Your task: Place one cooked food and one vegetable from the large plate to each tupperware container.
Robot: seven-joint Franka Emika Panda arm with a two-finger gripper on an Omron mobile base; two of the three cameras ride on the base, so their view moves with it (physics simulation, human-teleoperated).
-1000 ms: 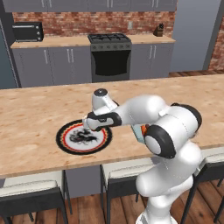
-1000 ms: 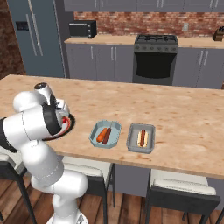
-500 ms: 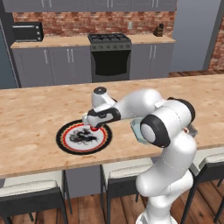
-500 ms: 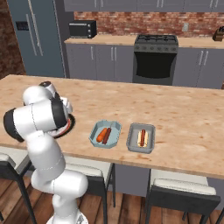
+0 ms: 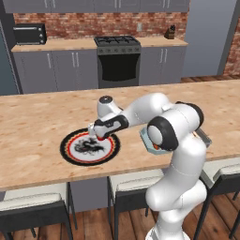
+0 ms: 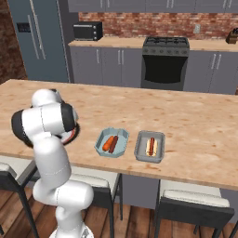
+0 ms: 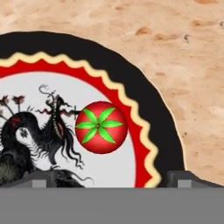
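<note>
One tomato (image 7: 101, 127) is lying on the plate (image 7: 144, 94); two containers (image 6: 112, 142) (image 6: 150, 146) are sitting nearby; the gripper (image 7: 109, 177) is hanging spread, empty.

large plate (image 5: 75, 153) lies on the counter (image 5: 37, 122), near its front edge, left of the arm; a tomato (image 7: 101, 127) sits on the plate toward one side, inside the rim; gripper (image 5: 96, 136) hangs over the plate's right part, jaws wide apart, nothing between them; two tupperware containers (image 6: 112, 142) (image 6: 150, 146) lie side by side right of the plate, near the front edge; left one holds a carrot (image 6: 108, 142) and a sausage (image 6: 114, 145), right one holds a hot dog (image 6: 150, 145); stove (image 6: 164, 62) stands behind the counter
</note>
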